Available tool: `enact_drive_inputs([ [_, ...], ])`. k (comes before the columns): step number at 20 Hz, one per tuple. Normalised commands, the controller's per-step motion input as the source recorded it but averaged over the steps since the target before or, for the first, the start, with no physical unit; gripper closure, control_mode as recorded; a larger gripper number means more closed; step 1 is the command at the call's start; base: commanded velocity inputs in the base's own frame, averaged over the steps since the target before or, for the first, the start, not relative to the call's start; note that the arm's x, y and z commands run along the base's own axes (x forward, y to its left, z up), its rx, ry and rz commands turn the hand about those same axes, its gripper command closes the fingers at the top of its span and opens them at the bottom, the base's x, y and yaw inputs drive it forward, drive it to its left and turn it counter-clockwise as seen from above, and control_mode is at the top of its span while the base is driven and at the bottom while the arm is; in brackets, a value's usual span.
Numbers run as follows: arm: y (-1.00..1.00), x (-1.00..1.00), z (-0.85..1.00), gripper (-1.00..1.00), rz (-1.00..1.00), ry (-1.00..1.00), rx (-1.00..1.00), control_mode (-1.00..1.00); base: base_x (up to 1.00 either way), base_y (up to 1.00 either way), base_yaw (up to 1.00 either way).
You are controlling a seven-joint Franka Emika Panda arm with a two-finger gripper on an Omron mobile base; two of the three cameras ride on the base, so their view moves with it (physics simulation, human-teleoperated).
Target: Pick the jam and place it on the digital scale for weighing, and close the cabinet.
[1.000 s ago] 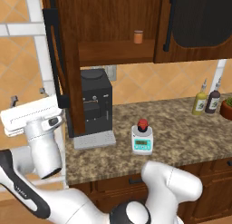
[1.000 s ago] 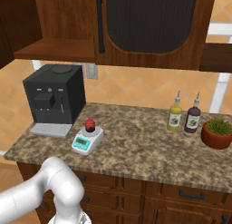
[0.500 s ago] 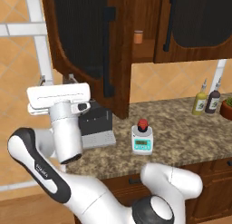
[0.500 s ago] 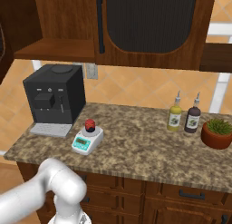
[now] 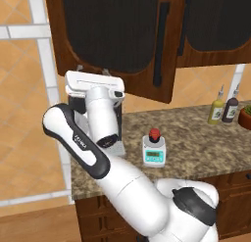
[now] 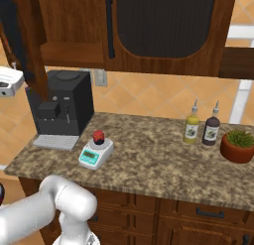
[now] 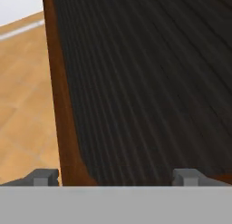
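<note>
Take the digital scale (image 6: 96, 154) as your reference; it sits on the granite counter (image 6: 149, 159), teal front facing the base. The jam (image 6: 99, 136) stands upright on the scale's top plate, red top up; in the left base view you see the same pairing, jam (image 5: 154, 134) resting on scale (image 5: 154, 151).

Just behind and to the left of the scale is the black coffee machine (image 6: 62, 109). Well to the right of the scale, along the same counter, stand two bottles, one yellowish (image 6: 191, 126) and one dark (image 6: 212, 128), then a potted plant (image 6: 238, 145).

Above the scale hangs the cabinet (image 6: 163, 30). Its left door (image 5: 110, 40) is swung partly out over the counter, black bar handle (image 5: 160, 45) on its edge, up and left of the scale.

Your gripper (image 7: 115, 177) is at that door: in the hand view, both fingertips (image 7: 44, 176) are set wide apart, with the door's dark ribbed panel and brown frame directly ahead. Nothing is held between them. You cannot tell from the frames whether the tips touch the door.
</note>
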Motion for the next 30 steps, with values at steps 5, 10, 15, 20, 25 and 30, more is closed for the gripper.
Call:
enact_drive_inputs([
  [5, -0.58, 0.84, 0.17, -1.0, -0.09, 0.27, 0.0, -1.0, 0.0, 0.0, 0.0],
  [10, -0.75, 0.86, 0.17, -1.0, -0.13, 0.22, -0.01, -1.0, 0.0, 0.0, 0.0],
  [15, -0.68, 0.7, 0.02, -1.0, -0.27, 0.0, -0.2, -1.0, 0.0, 0.0, 0.0],
  [20, -0.51, 0.35, -0.22, -1.0, -0.38, -0.22, -0.44, -1.0, 0.0, 0.0, 0.0],
  [25, -0.15, 0.36, -0.38, -1.0, -0.4, -0.33, -0.58, -1.0, 0.0, 0.0, 0.0],
  [30, -0.15, 1.0, -0.59, -1.0, -0.26, 0.09, -0.29, -1.0, 0.0, 0.0, 0.0],
])
